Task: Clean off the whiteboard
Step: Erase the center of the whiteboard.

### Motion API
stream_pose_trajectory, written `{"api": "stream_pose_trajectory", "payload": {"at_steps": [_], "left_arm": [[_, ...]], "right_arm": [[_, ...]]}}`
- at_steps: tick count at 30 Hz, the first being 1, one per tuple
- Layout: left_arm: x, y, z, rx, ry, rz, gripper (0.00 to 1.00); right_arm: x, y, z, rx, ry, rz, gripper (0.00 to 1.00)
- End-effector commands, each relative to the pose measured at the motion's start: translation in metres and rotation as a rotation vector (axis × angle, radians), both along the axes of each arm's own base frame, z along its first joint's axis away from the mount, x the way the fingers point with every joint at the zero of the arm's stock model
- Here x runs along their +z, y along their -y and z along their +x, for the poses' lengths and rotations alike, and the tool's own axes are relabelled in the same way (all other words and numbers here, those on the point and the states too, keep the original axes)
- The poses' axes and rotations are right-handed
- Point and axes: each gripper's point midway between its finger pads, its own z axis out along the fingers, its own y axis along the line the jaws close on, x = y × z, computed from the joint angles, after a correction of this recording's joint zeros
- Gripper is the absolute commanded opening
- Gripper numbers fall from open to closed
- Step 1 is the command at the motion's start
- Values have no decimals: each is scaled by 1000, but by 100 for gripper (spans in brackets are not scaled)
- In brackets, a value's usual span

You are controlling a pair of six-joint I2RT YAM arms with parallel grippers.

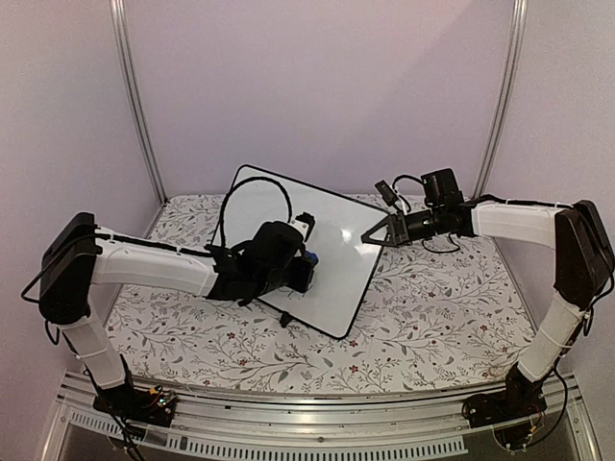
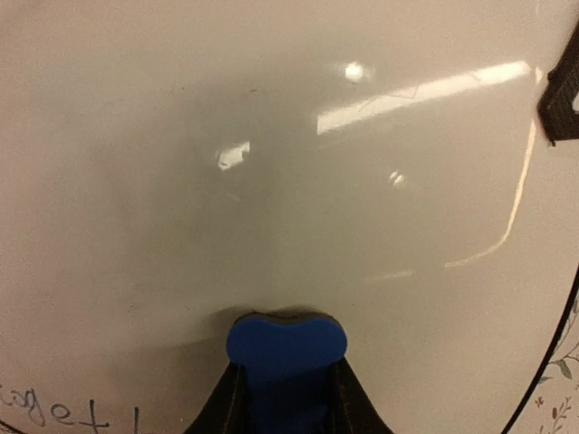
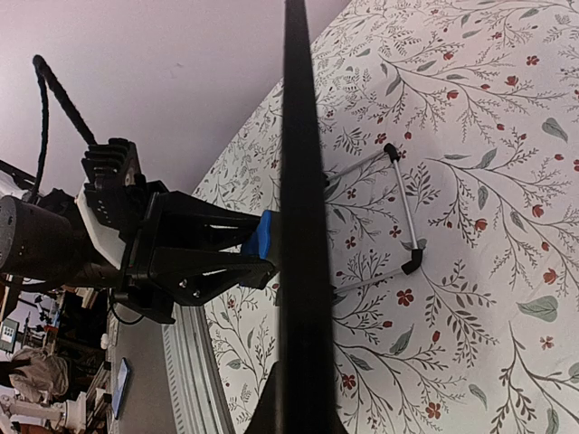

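Note:
The whiteboard (image 1: 338,274) stands tilted on the floral table, propped up from behind. My left gripper (image 1: 306,271) is shut on a small blue eraser (image 1: 310,259) and presses it flat against the board's face. In the left wrist view the eraser (image 2: 286,345) sits between my fingers on the glossy board (image 2: 271,163), with grey handwriting (image 2: 63,416) at the lower left. My right gripper (image 1: 371,235) is shut on the board's right edge. In the right wrist view the board's black frame (image 3: 303,181) is seen edge-on, and the eraser (image 3: 262,237) touches its left side.
A wire stand (image 3: 404,212) with black feet props the board from behind. The floral tablecloth (image 1: 442,317) surrounds the board. Metal posts (image 1: 139,106) and pale walls close the back. A metal rail (image 1: 288,423) runs along the near edge.

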Motion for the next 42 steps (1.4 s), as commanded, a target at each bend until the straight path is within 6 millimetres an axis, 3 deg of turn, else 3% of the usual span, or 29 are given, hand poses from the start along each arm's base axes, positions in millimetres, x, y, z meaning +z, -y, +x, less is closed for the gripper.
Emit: {"api": "stream_pose_trajectory", "payload": {"at_steps": [1,7,13,21,29,31,35,39,42], "left_arm": [[-32,-46,18,136,-43,80,0],[-55,-82,2,196,-95,141,0],[-55,-110,0,248,-102,149,0],[-39,-140,9,307,-94,106,0],[-22,-197,16,440,-99,66,0],[-18,-213,15,495,-110,53,0],[-14,-235,9,570,-117,36,0],[-15,-246,-1,581,-151,62,0],[-10,-249,-7,570,-162,83,0]], "right_arm": [[-52,-25,-71,193,-173,-76,0],[-53,-25,-70,195,-173,-78,0],[-49,-27,-67,196,-166,-77,0],[-44,-27,-64,193,-150,-90,0],[-41,-25,-51,152,-132,-112,0],[-41,-23,-44,125,-133,-118,3],[-33,-18,-29,73,-141,-114,21],[-18,-16,-19,36,-135,-97,34],[-6,-15,-19,17,-130,-78,38]]}}
